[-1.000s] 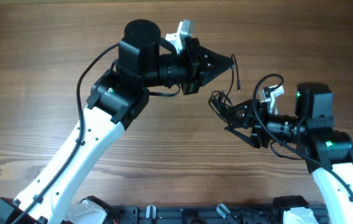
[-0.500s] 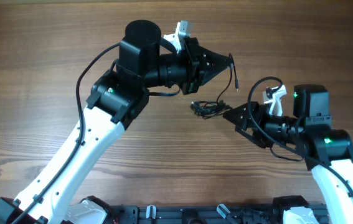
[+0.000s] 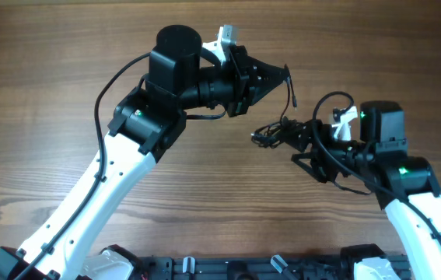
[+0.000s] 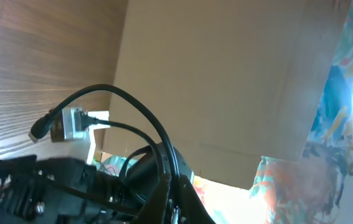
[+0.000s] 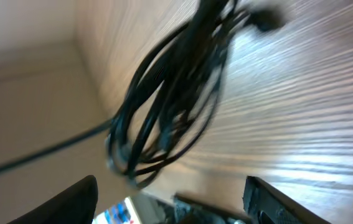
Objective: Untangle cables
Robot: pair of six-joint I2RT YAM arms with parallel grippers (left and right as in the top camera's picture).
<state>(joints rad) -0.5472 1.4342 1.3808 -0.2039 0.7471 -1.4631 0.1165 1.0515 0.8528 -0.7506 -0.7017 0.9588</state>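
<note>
Bundled cables [image 3: 273, 134] elongated left-right, shifted right versus earlier frame; strand clamped by closed left gripper [image 3: 287, 73]; right gripper [image 3: 301, 146] jaws apart.

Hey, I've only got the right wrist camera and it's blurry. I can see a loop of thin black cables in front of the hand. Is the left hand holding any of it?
Observer: From overhead, the left hand is shut. It appears to pinch one thin strand that runs down to the bundle.
Operator: Where's that bundle relative to the arms?
Observer: It sits between the two arms over the wooden table, just off the open fingers of the right hand.
Operator: Any loose strands elsewhere?
Observer: Overhead, I see none apart from that clump and the one strand.
</note>
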